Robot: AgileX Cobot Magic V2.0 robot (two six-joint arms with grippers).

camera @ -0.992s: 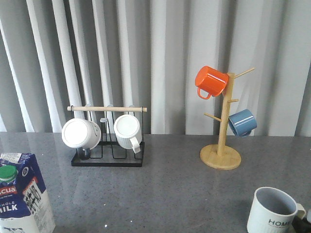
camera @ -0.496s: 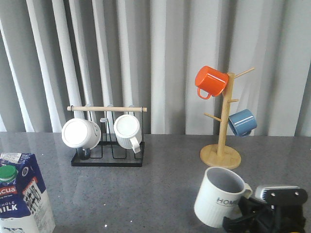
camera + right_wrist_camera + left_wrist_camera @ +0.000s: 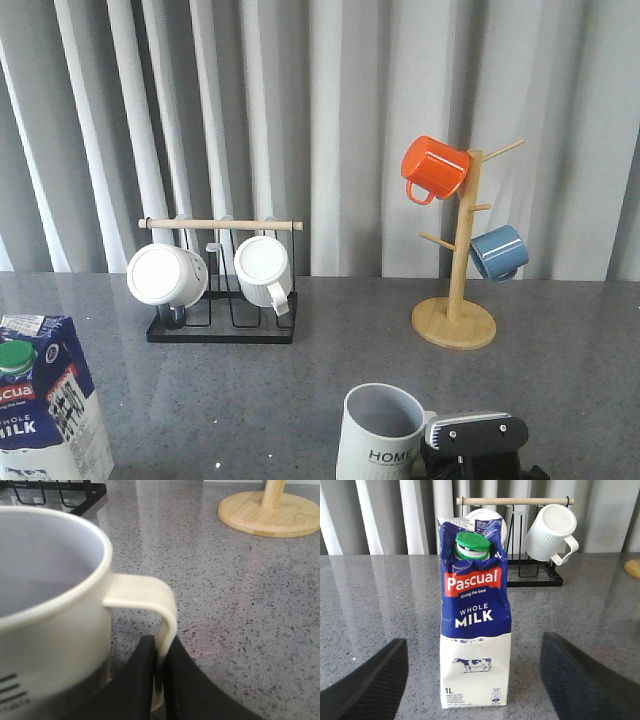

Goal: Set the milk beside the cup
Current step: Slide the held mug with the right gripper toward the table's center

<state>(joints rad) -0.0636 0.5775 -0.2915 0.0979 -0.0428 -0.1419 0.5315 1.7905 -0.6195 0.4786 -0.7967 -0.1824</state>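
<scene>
The tall blue-and-white gable-top milk carton (image 3: pixel 45 400) with its green round cap (image 3: pixel 473 545) is standing upright at about 8 o'clock on the grey speckled counter (image 3: pixel 300 380), long axis vertical, its "Pascual" face pointing toward the left gripper (image 3: pixel 472 680). That gripper is spreading wide, one finger on either side of the carton and apart from it. The cream-white "HOME" mug (image 3: pixel 385 435) is being held nearly upright at about 6 o'clock, well apart from the carton, mouth up, its squarish handle (image 3: pixel 150 605) pointing right. The right gripper (image 3: pixel 160 680) is pinching that handle, though its fingertips are partly out of frame.
</scene>
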